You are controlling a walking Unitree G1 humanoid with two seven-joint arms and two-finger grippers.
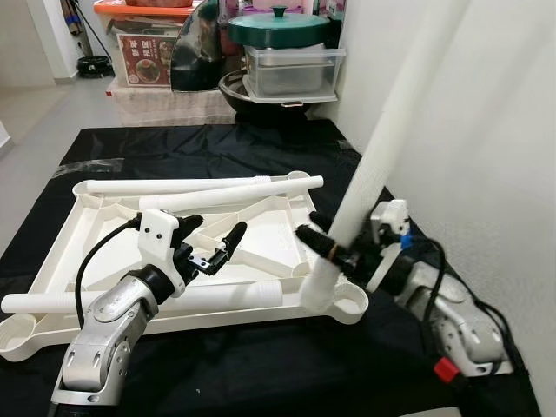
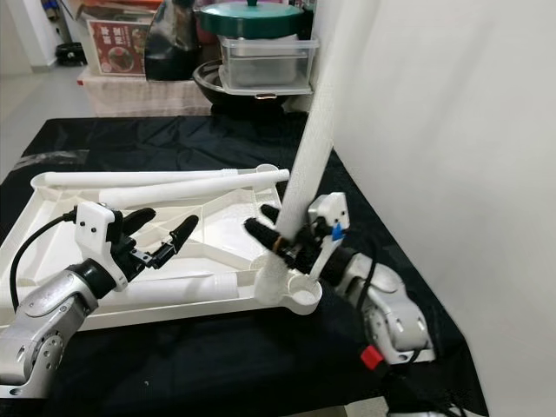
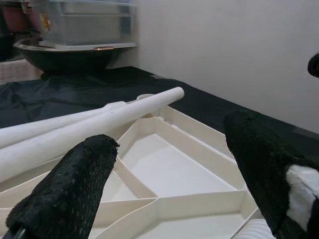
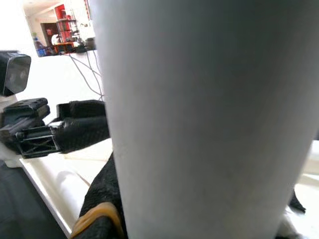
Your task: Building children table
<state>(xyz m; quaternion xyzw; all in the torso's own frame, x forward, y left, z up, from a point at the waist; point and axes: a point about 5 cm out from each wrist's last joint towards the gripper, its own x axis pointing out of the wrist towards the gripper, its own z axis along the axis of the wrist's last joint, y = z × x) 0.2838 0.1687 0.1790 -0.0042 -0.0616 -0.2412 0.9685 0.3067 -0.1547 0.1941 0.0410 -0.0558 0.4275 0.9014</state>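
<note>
fitting a leg into the corner socket

a white leg (image 1: 395, 130) is pinched by the right tool (image 1: 334, 248), its long axis tilted up, its foot just by the near right socket (image 1: 334, 300) of the upturned tabletop (image 1: 261, 230) on the counter (image 1: 217, 139). the left tool (image 1: 213, 243) is spread, hovering nearby.

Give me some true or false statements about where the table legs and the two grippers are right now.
1. The right gripper holds a white leg upright at a corner socket of the tabletop. True.
2. The left gripper is shut on a leg. False: its fingers are open, hovering above the tabletop.
3. Two legs lie along the tabletop's far edge. True.
4. The tabletop rests on bare wood. False: it lies on a black cloth.
5. A green-lidded pot sits behind the work area. True.
</note>
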